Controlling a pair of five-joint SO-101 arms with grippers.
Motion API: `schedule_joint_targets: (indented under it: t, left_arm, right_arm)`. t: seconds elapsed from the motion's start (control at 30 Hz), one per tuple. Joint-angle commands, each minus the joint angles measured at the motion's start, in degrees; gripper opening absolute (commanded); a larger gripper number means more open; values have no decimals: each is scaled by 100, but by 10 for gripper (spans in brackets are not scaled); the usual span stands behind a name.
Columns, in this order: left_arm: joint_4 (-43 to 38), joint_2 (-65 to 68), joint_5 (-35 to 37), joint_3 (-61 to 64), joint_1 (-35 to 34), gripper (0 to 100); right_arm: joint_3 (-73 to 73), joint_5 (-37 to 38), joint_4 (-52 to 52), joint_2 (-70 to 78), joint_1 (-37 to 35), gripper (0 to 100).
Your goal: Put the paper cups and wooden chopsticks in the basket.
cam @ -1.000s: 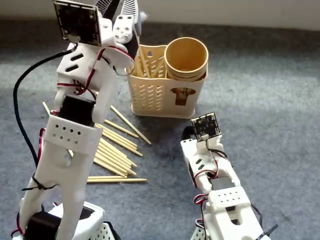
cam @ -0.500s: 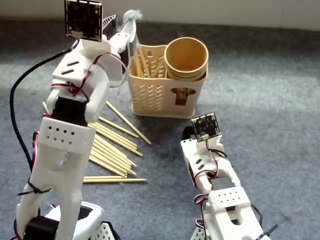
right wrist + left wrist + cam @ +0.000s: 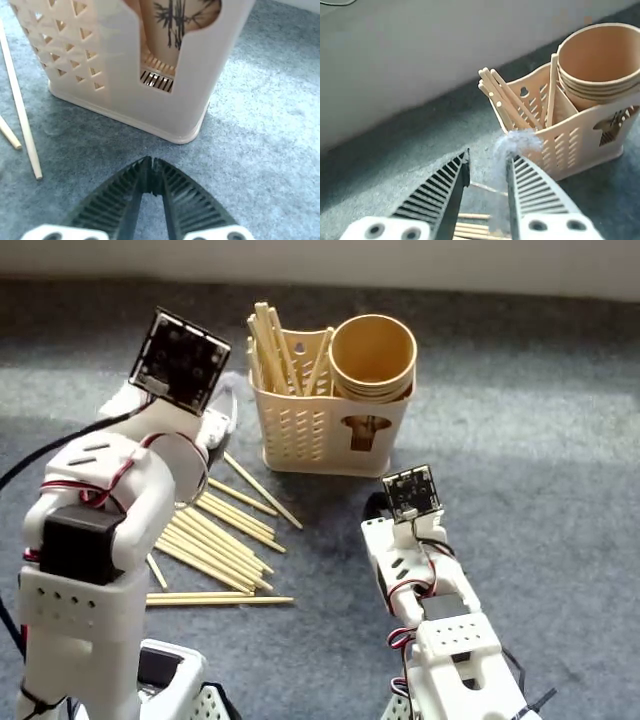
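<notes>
The cream basket (image 3: 330, 430) stands at the back of the carpet. A stack of paper cups (image 3: 373, 355) fills its right compartment, and several wooden chopsticks (image 3: 272, 340) lean in its left one. More chopsticks (image 3: 215, 540) lie loose on the carpet beside the left arm (image 3: 130, 480). My left gripper (image 3: 487, 162) is open and holds nothing, a short way back from the basket (image 3: 580, 135), with a tuft of fluff on one fingertip (image 3: 512, 150). My right gripper (image 3: 150, 167) is shut and empty, low on the carpet just in front of the basket (image 3: 115, 75).
Grey carpet covers the whole floor, with open room to the right of the basket and the right arm (image 3: 425, 580). A pale wall (image 3: 420, 60) runs behind the basket. One loose chopstick (image 3: 20, 110) lies near the basket's front corner.
The left arm has drawn back and down from above the basket's left compartment toward the loose pile. More chopsticks now stand in that compartment. The right arm has not moved.
</notes>
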Motion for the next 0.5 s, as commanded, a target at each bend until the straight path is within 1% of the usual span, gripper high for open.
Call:
schedule_joint_targets:
  t: [0.0,0.37,0.47]
  left_arm:
    - [281,-233,-475,365,-22,129]
    - [273,-778,-1635,2958,22,129]
    - [264,-769,-2084,3697,180,129]
  right_arm:
    - [-40,70,4,-110,-31,23]
    - [-40,70,4,-92,-31,23]
    - [-40,70,4,-92,-31,23]
